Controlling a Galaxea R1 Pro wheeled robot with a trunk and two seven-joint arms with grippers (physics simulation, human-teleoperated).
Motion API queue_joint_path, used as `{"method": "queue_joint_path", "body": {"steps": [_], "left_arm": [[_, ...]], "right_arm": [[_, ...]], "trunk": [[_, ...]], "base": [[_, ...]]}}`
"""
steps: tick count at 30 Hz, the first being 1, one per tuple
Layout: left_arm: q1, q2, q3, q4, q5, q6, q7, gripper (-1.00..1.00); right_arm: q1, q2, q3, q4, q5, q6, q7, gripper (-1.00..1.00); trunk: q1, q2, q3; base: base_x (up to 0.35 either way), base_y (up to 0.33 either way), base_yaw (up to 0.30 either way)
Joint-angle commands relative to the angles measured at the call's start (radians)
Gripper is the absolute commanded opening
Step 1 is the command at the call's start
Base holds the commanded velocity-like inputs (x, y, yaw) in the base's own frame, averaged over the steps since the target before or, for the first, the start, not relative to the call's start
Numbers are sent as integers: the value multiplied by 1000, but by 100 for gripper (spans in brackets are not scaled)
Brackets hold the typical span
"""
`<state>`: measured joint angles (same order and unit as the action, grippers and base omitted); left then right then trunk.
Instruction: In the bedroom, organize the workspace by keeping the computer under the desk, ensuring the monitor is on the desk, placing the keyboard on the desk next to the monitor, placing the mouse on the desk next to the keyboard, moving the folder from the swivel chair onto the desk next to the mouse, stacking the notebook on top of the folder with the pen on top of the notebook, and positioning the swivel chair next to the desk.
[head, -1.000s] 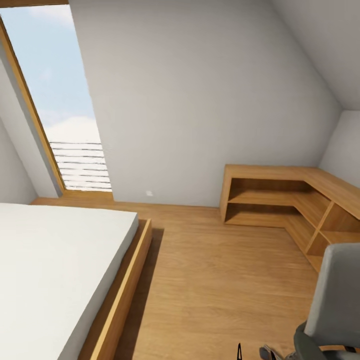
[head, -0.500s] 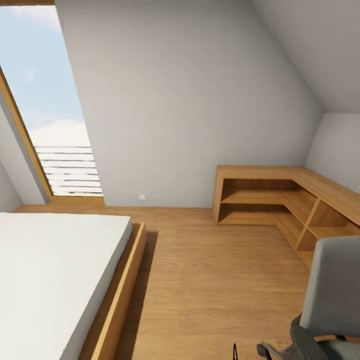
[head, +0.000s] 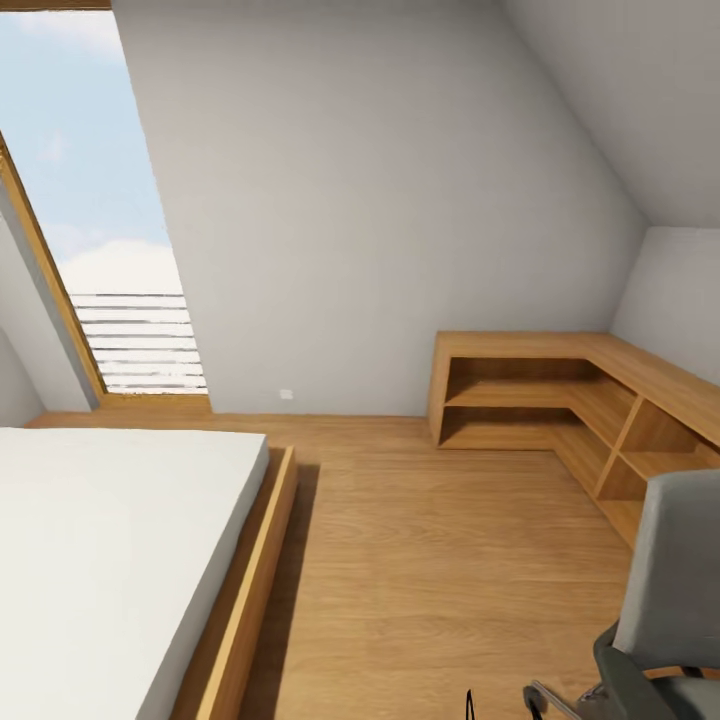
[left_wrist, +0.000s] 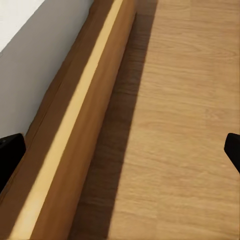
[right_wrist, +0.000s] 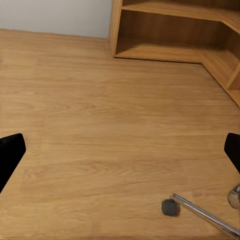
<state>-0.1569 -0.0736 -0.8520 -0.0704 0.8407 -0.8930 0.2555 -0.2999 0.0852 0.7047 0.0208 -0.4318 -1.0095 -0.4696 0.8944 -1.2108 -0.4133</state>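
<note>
No arranged desk items can be seen, so the task is judged barely started. A matte white bed (head: 110, 560) in a wood frame fills the lower left; a light wood shelf (head: 560, 390) is at right. The chair (head: 670, 600), grey and padded, sits at lower right, a chrome leg and caster (right_wrist: 170, 207) showing. Both grippers (left_wrist: 120, 155) (right_wrist: 120, 155) are spread wide, nothing held.

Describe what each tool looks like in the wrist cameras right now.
Left tool: two plain black fingertips at opposite frame edges, blunt and matte. Right tool: the same black, rounded tips. No cables, markings or sleeves are visible on either.
</note>
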Motion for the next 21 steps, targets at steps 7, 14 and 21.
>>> {"method": "queue_joint_path", "body": {"steps": [7, 14, 21], "left_arm": [[-1, 0, -9, 0, 0, -2, 9, 100], [-1, 0, -9, 0, 0, -2, 10, 100], [-1, 0, -9, 0, 0, -1, 10, 100]], "right_arm": [[-1, 1, 9, 2, -4, 0, -6, 100], [-1, 1, 9, 2, -4, 1, -6, 100], [-1, 1, 9, 2, -4, 2, -6, 100]], "trunk": [[0, -1, -1], [0, -1, -1], [0, -1, -1]], "base": [[2, 27, 0], [187, 38, 0], [311, 9, 0]]}}
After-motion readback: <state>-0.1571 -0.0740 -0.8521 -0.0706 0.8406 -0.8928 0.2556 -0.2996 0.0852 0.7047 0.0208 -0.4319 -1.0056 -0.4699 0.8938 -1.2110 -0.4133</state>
